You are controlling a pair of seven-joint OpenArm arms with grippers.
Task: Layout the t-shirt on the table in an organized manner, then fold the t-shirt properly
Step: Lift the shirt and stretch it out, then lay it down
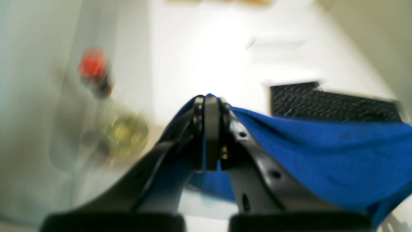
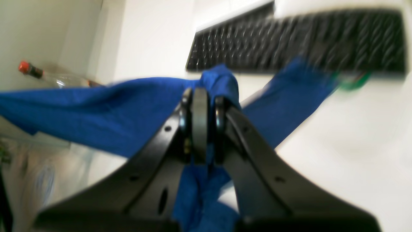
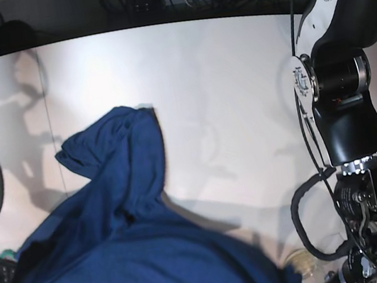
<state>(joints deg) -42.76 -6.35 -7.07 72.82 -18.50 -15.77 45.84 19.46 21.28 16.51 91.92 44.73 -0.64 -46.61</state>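
- Base view looks down from overhead onto the bench (image 3: 226, 107).
- Each wrist view sits close behind its claw, sharing the t-shirt (image 3: 120, 253) and keyboard (image 2: 289, 38) beyond.

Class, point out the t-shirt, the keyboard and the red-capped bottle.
t-shirt (image 3: 120, 253), base view, middle of the cloth.
keyboard (image 2: 289, 42), right wrist view, its rows of keys.
red-capped bottle (image 1: 93, 66), left wrist view, the cap.

Left arm (image 3: 338, 89): glossy black rounded shells, silver joint ring, black ribbed cable looped beside it. Left gripper (image 1: 210, 106), right gripper (image 2: 199, 96): matte black curved fingers, small round screw holes, brass-coloured screw.
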